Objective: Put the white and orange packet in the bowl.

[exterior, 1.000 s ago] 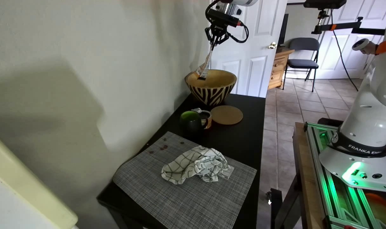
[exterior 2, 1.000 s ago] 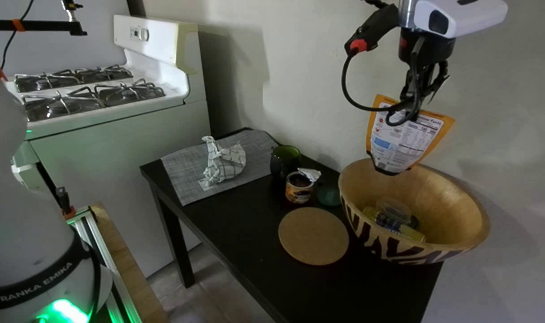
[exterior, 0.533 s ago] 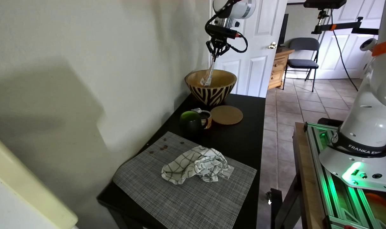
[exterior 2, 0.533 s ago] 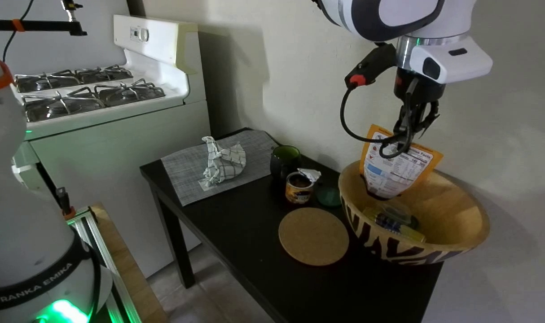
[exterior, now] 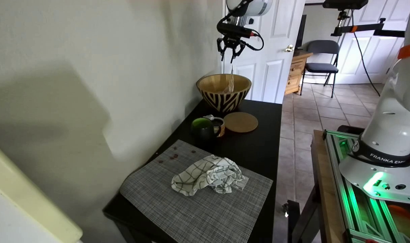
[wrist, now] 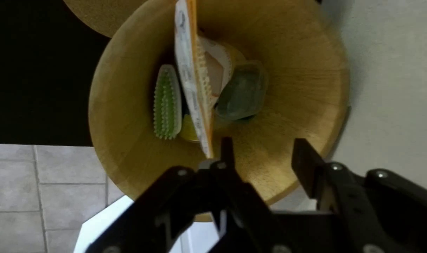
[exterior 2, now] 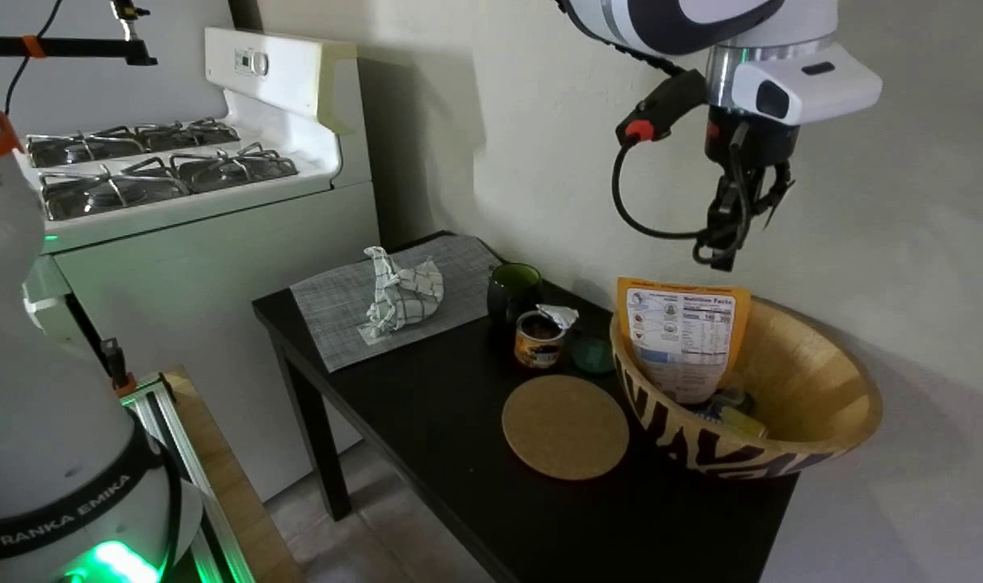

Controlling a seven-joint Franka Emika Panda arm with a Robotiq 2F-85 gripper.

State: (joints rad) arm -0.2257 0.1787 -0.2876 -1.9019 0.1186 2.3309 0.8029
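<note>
The white and orange packet stands nearly upright inside the bowl, its top edge rising above the rim. In an exterior view it shows as a thin, edge-on strip in the zebra-patterned bowl. In the wrist view the packet is edge-on, left of the fingers, over the bowl's wooden inside. My gripper is open and empty above the bowl. Its fingers are apart with nothing between them, and the packet lies outside the left one.
The bowl also holds a green bumpy item and a clear container. On the black table stand a round tan board, a can and a dark green mug. A checked cloth lies on a grey mat. A wall runs beside the bowl.
My gripper came down over the bowl with the packet, then opened and let go, and has risen slightly. The packet dropped lower into the bowl and turned more upright.
</note>
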